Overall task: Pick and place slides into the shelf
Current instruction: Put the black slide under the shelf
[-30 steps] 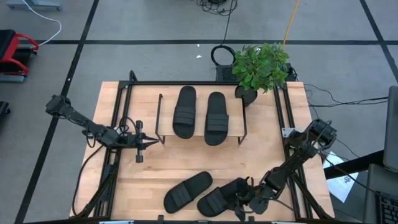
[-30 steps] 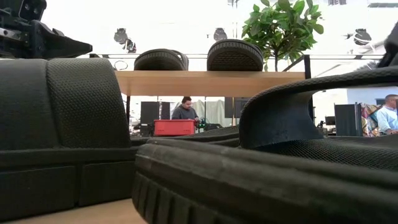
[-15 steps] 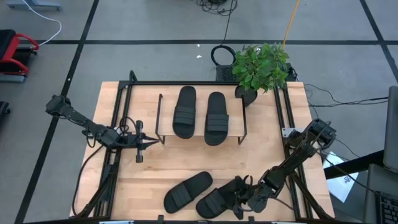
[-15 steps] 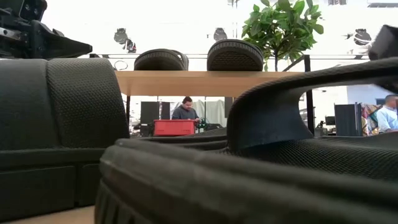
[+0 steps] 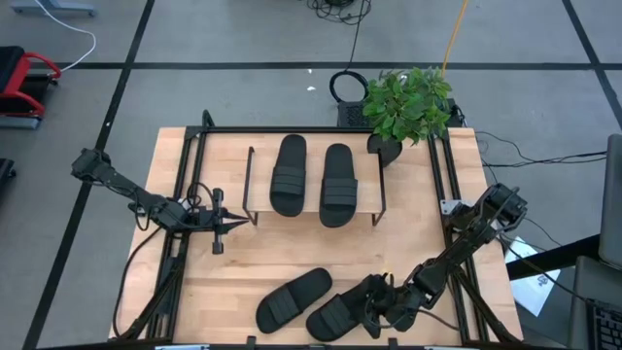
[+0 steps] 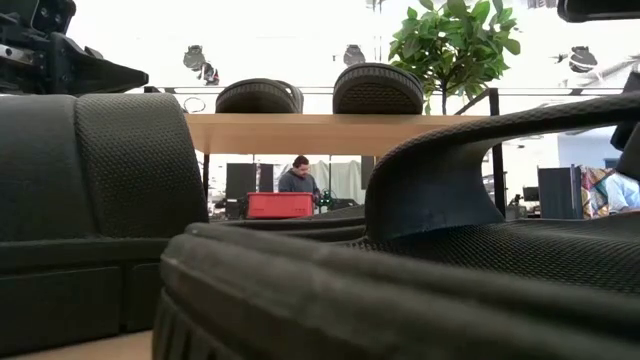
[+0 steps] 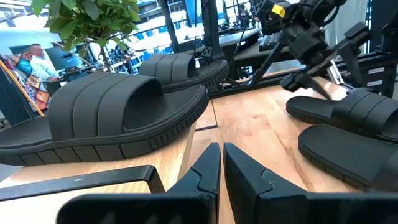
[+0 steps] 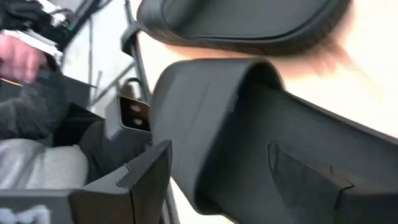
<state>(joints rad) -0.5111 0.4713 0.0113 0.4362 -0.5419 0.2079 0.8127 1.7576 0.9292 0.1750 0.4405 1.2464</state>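
Observation:
Two black slides (image 5: pixel 288 175) (image 5: pixel 339 185) lie soles down on the shelf (image 5: pixel 309 156), whose plank also shows in the low view (image 6: pixel 330 132). Two more slides lie on the table by its near edge, the left one (image 5: pixel 293 297) and the right one (image 5: pixel 340 313). My right gripper (image 5: pixel 374 309) is open at the right slide's strap (image 8: pixel 249 106), with both fingers still above the slide. My left gripper (image 5: pixel 230 225) is shut and hovers just left of the shelf, touching nothing. My right gripper comes slanting down from the table's right side at the right slide's strap (image 6: pixel 470 140). Neither finger (image 6: pixel 600 10) is under the strap yet. Whether either finger touches the strap, I cannot tell. The slide's sole rests on the table.
A potted plant (image 5: pixel 406 105) stands at the shelf's far right corner. Black frame rails (image 5: pixel 185 194) run along both sides of the table. Bare wood (image 5: pixel 311 248) lies between the shelf and the two near slides. People (image 6: pixel 297 175) show in the room beyond.
The right slide on the table has slid a little toward the table's left and stopped about half a second ago. My right gripper has moved in over its strap, and its fingers now show above the slide in the right wrist view.

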